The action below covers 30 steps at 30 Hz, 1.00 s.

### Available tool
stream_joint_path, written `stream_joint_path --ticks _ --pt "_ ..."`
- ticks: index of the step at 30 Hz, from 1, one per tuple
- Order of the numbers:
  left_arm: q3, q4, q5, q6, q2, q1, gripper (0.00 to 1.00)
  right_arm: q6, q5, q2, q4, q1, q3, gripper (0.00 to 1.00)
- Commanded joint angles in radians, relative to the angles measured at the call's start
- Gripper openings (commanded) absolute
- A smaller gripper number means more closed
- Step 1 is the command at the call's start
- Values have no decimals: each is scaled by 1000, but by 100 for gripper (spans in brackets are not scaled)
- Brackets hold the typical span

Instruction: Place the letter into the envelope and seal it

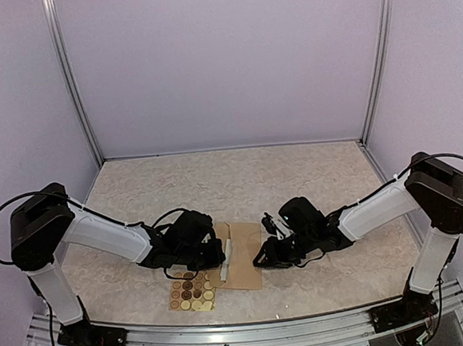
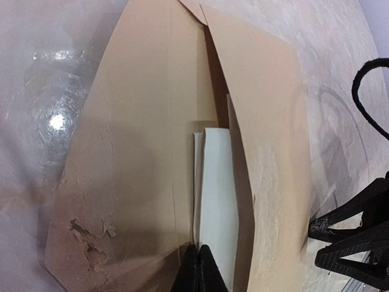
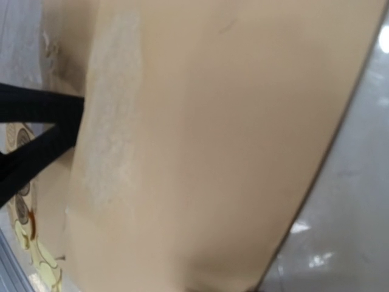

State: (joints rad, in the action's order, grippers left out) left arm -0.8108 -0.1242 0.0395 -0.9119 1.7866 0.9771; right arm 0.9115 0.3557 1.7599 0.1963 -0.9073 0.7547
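So the marbled cream surface took up the whole booth floor, with the tan kraft envelope lying flat on it between the two arms. In the left wrist view the envelope was open, and its front panel stood up a bit off the back panel.

The sheet of round stickers sat just beside the envelope's near-left corner, touching or nearly so, can't say which.

The letter was folded into a narrow white strip, plain side up. It lay in the envelope's opening, tucked partly under the raised panel and sticking out at the envelope's left edge.

The left gripper was at the middle of the letter's left long edge on the envelope's left side, jaws pressed together. Couldn't tell if any paper was actually pinched in there.

The right gripper was up against the envelope's right edge. Its wrist view was just filled with tan paper, but those jaws were part open, not clamped on it, only near it.
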Motion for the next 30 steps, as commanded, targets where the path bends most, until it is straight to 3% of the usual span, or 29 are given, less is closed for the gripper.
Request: stream_joint_path --ticks 1,12,17,19,25,30 --pt "-14 -13 -63 -7 36 17 0 7 -8 44 -7 1 1 30" --pt "-21 -45 -99 -19 51 24 0 8 -8 46 -6 0 3 29" --pt "-10 -18 -46 -15 14 24 0 5 -32 18 -27 0 -2 29" --pt "2 0 3 1 -35 25 5 -4 -52 -9 -51 0 2 30" --pt "12 134 138 58 -243 12 38 -58 -104 -98 -130 1 25 34" --pt "94 172 133 51 -388 -78 43 -102 -73 -127 -103 1 46 34"
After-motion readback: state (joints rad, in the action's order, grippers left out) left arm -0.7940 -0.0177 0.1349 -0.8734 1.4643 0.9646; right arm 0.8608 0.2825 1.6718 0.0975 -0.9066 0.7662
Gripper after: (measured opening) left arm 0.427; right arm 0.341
